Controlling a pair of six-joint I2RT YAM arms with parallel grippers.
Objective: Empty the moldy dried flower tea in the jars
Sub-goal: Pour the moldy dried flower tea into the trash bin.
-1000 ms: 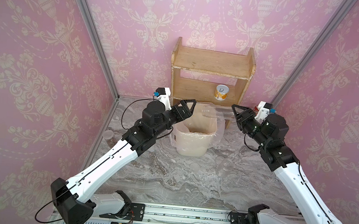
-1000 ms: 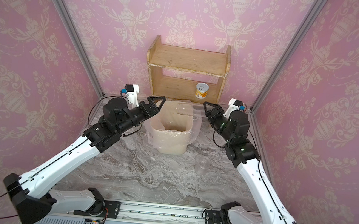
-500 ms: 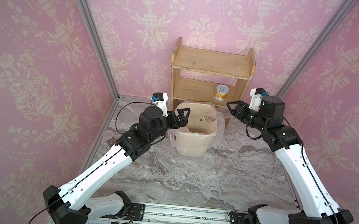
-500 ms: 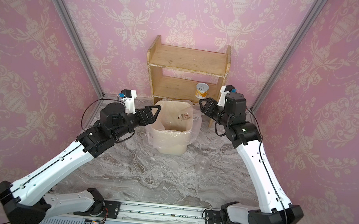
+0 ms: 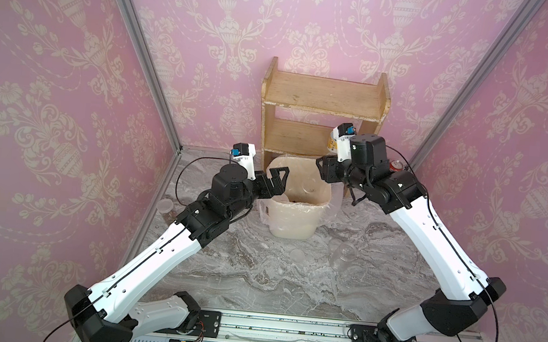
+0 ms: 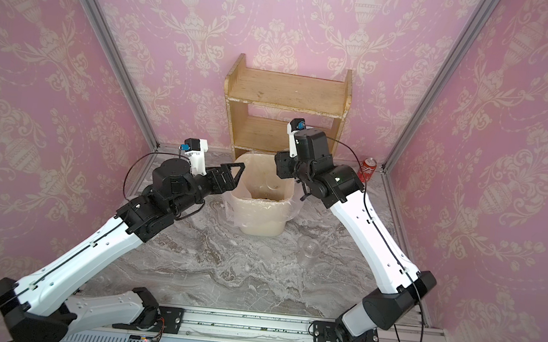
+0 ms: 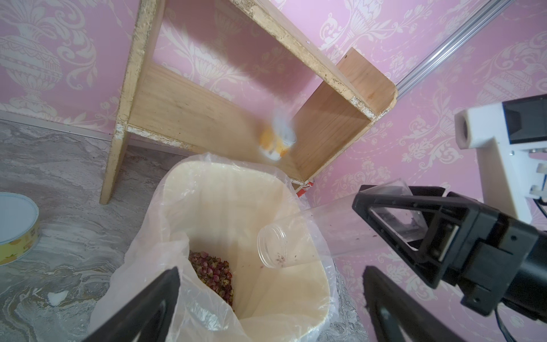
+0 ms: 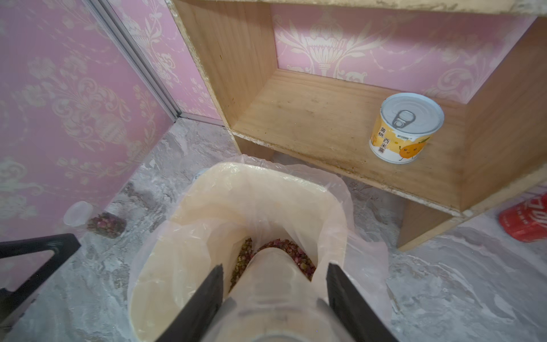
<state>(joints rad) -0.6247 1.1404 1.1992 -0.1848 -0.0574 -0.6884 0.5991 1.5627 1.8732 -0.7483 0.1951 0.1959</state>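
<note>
My right gripper [image 8: 275,266] is shut on a clear jar [image 8: 275,284], tipped mouth-down into the cream bin [image 8: 204,189]. The left wrist view shows that jar [image 7: 325,234] almost bare inside, only crumbs near its mouth. The moldy dried flower tea [image 7: 213,274] lies heaped at the bin's bottom. My left gripper [image 7: 272,275] stands open over the bin's left rim, holding nothing. Both top views show the grippers [image 5: 280,179] [image 5: 318,179] facing across the bin [image 6: 261,222]. A second jar [image 8: 105,225] with tea stands by the left wall. An empty jar [image 5: 343,255] sits in front of the bin.
A wooden shelf [image 5: 324,94] stands behind the bin with a yellow-and-white tin [image 8: 405,127] on its lower board. Another tin [image 7: 14,228] sits on the marble left of the shelf. A red cola can [image 6: 367,169] is at the back right. Loose lids [image 5: 297,254] [image 8: 77,213] lie about.
My right gripper has swung left over the bin with the jar, tipping it mouth-down. My left gripper has sunk slightly toward the bin's left rim, still open.
</note>
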